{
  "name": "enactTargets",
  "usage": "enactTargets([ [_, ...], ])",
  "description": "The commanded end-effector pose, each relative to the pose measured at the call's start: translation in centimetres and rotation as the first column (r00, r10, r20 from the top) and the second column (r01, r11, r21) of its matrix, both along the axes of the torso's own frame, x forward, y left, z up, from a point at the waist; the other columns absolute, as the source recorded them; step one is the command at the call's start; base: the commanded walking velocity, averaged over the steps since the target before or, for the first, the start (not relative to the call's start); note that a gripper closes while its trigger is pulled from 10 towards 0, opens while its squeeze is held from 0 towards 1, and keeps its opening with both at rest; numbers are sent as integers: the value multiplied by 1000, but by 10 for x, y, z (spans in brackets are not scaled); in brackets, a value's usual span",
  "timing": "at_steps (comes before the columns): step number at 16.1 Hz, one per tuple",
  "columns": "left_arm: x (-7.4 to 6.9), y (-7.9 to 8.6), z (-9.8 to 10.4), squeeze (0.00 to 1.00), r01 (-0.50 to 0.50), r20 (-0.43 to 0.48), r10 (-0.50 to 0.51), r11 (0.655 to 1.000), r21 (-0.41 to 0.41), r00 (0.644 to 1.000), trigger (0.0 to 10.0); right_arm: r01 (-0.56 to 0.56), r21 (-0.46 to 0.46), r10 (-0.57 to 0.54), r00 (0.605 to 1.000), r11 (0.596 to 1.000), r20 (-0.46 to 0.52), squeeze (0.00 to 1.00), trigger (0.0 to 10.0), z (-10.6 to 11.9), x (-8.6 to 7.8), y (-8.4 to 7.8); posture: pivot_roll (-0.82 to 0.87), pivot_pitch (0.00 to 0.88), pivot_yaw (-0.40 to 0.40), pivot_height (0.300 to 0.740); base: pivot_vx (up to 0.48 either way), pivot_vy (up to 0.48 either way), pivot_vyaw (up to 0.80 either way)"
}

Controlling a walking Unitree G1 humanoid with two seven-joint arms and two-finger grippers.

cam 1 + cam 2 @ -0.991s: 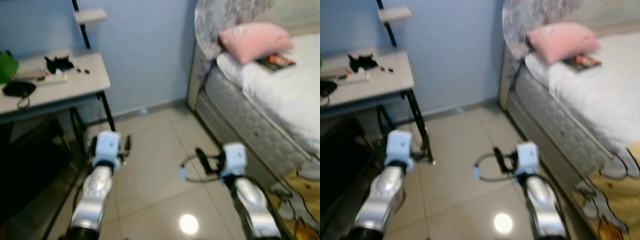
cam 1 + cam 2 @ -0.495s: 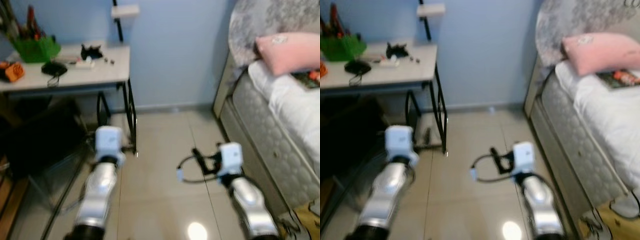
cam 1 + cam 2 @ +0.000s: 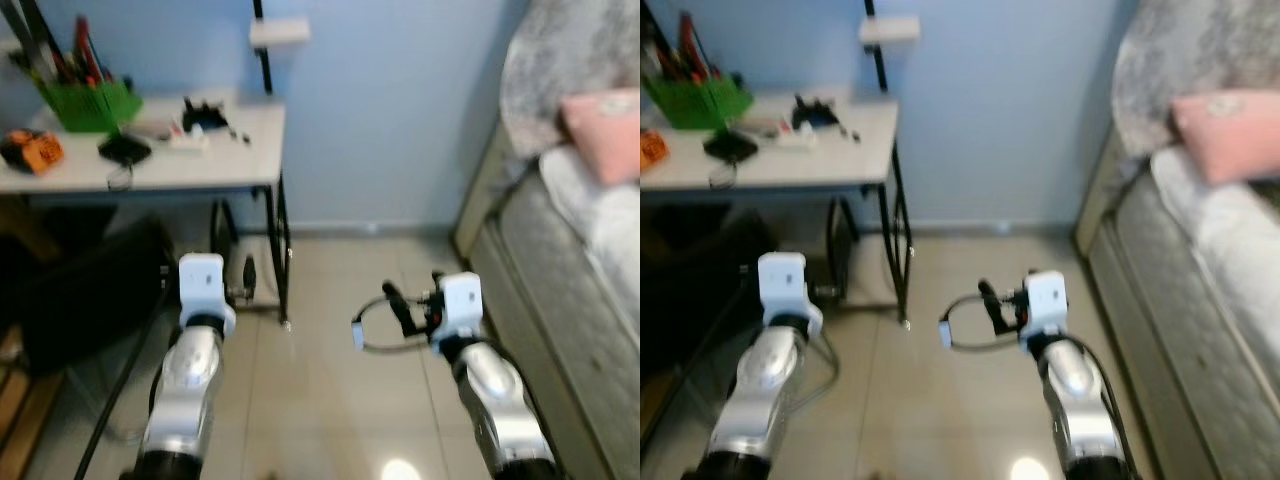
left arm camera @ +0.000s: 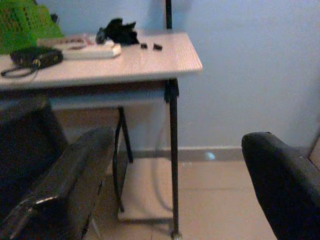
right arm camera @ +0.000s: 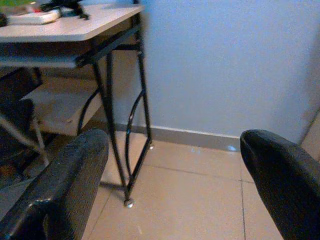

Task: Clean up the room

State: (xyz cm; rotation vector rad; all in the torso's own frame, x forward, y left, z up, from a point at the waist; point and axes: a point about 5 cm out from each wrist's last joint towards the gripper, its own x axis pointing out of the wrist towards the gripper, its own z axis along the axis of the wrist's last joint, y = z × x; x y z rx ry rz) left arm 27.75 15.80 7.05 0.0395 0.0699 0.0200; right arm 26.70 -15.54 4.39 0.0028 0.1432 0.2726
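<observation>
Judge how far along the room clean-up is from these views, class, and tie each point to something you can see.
Nothing visibly tidied: the grey desk carries a green basket of pens, an orange object, a black pouch and a white power strip. In hand: nothing; the left claw and right claw are open and empty above the tiled floor. Whether sorting remains, one moment cannot settle.

Desk [image 3: 200, 170] sits upper left against the wall [image 3: 400, 100]; on it a basket [image 3: 88, 103] far left, a pouch [image 3: 124, 149] before it, a power strip [image 3: 188, 142] to the right; bed [image 3: 590, 270] runs down the right edge, pillow [image 3: 605, 120] at its top; tiled floor [image 3: 340, 400] lies between.
</observation>
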Motion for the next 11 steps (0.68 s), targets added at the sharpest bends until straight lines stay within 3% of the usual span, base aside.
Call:
enactTargets([
  [1, 3, -7, 6, 0, 24, 25, -24, 1000, -10, 999, 10000, 48, -7, -48, 999, 999, -21, 1000, 10000, -5, -3, -12, -159, 0, 50, 740, 480, 0, 0],
  [3, 2, -9, 1, 0, 63, -10, -63, 998, -4, 998, 10000, 41, -29, -42, 999, 999, -21, 1000, 10000, -6, -7, -12, -158, 0, 49, 740, 388, 0, 0],
  [5, -9, -9, -7, 0, 56, -28, -59, 995, -76, 998, 10000, 33, -56, -34, 999, 998, -15, 1000, 10000, -7, -17, -14, -162, 0, 49, 740, 0, 0, 0],
  [7, -25, -19, -18, 0, 101, -82, -110, 989, -108, 991, 10000, 17, -100, -22, 999, 995, -49, 1000, 10000, -13, -39, -34, -161, 0, 32, 740, 0, 0, 0],
  [11, -27, -28, -13, 0, 129, -75, -141, 981, -146, 987, 10000, 17, -114, -25, 997, 993, -74, 1000, 10000, -14, -49, -41, -159, 0, 18, 740, 0, 0, 0],
])
